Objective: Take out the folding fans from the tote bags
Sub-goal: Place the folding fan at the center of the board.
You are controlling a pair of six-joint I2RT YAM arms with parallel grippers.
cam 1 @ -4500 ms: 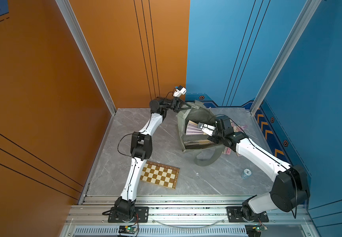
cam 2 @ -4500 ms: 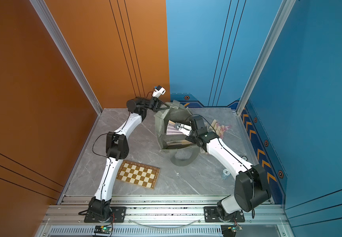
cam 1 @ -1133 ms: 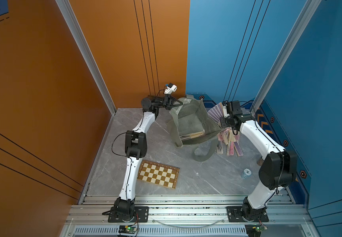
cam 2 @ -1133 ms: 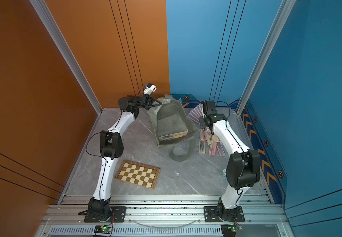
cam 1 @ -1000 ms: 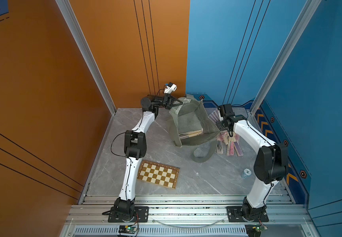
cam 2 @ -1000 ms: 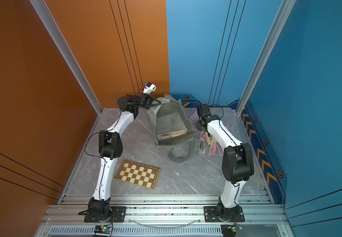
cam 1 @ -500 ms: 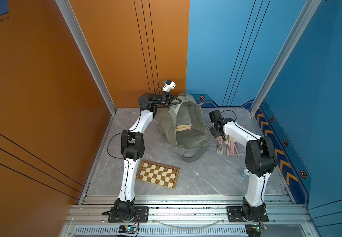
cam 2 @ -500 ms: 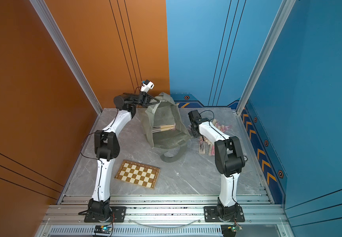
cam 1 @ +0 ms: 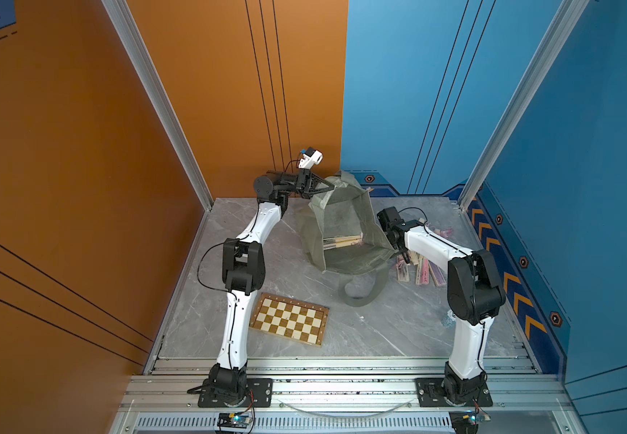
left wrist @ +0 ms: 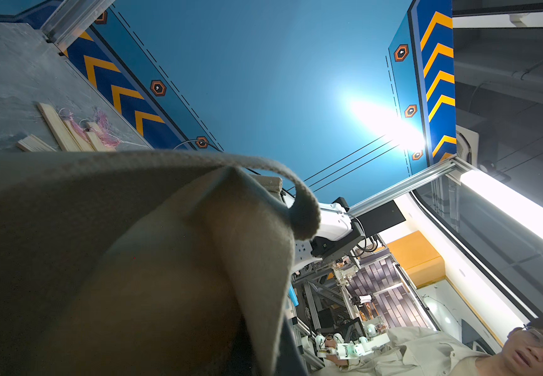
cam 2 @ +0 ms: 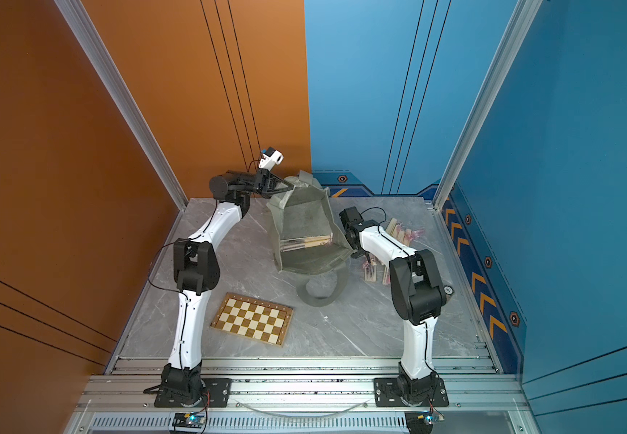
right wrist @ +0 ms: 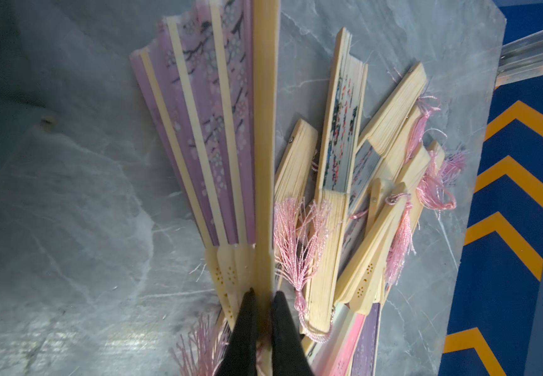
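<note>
I have the left gripper clenched on the rim of the olive-grey fabric tote bag, mouth propped open. The right gripper pinches a half-spread purple blossom-print fan at the heap of tasselled bamboo fans beside the bag. A few pale-ribbed fans lie inside. Far from done, I reckon.
</note>
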